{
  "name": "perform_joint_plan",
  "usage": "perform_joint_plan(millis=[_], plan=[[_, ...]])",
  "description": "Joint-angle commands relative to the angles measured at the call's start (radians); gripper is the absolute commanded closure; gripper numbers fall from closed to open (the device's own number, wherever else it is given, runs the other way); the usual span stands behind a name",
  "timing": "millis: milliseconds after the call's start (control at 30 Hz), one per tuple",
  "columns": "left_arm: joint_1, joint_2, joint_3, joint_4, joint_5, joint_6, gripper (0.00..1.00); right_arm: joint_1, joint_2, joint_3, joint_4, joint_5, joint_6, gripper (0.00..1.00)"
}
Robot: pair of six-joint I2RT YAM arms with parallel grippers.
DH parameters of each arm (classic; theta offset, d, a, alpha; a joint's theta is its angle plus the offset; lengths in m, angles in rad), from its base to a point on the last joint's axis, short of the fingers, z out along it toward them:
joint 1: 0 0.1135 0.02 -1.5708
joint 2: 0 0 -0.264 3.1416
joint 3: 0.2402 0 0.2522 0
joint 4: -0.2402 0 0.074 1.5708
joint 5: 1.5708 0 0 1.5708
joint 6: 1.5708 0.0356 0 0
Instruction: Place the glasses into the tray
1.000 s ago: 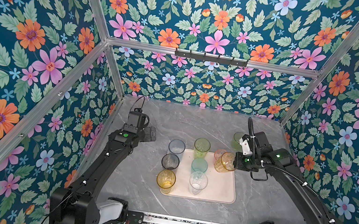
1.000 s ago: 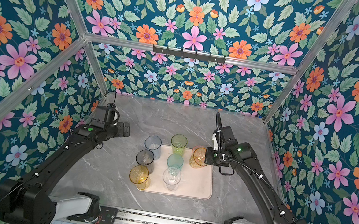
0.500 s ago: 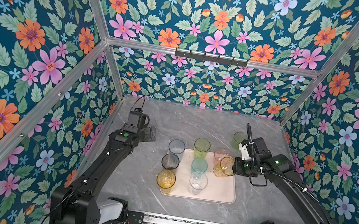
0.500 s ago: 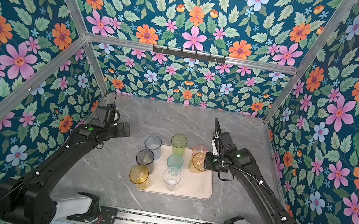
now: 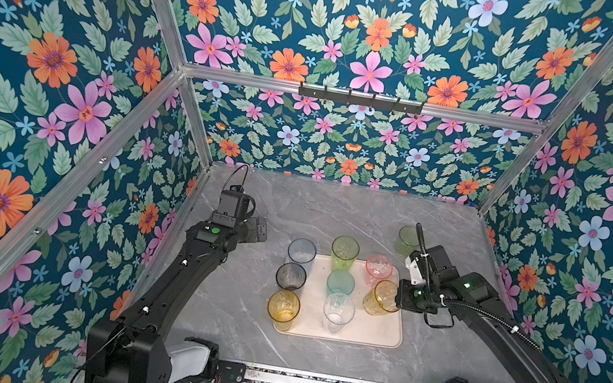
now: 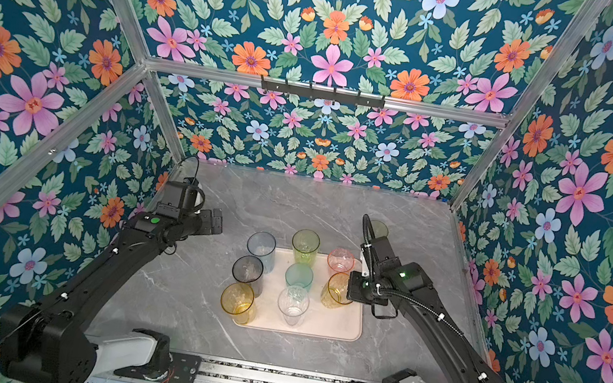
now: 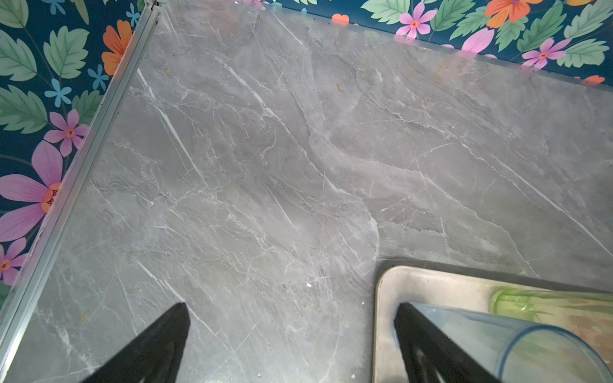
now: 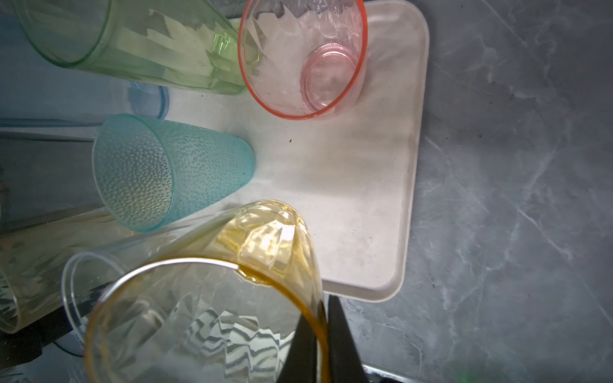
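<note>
Nine glasses [image 5: 340, 282] and one tray [image 5: 370, 329] are visible.

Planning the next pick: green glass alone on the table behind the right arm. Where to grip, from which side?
Probably the rim, from above: one finger inside, one outside. The green glass looks upright, mouth up, apart from the tray, so nothing crowds it. The right gripper pinches the amber glass that way.
</note>
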Motion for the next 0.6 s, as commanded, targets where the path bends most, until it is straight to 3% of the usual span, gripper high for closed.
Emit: perform_joint_plan(millis=[0, 567], plan=[[0.001, 0.0, 0.004, 0.002, 0.006, -0.003, 0.0, 0.002, -0.002, -0.01, 0.029, -0.009, 0.019, 1.0], [0.001, 0.002, 0.004, 0.003, 0.01, -0.004, 0.01, 0.003, 0.054, -0.076, 0.118, 0.037, 0.011, 1.0]])
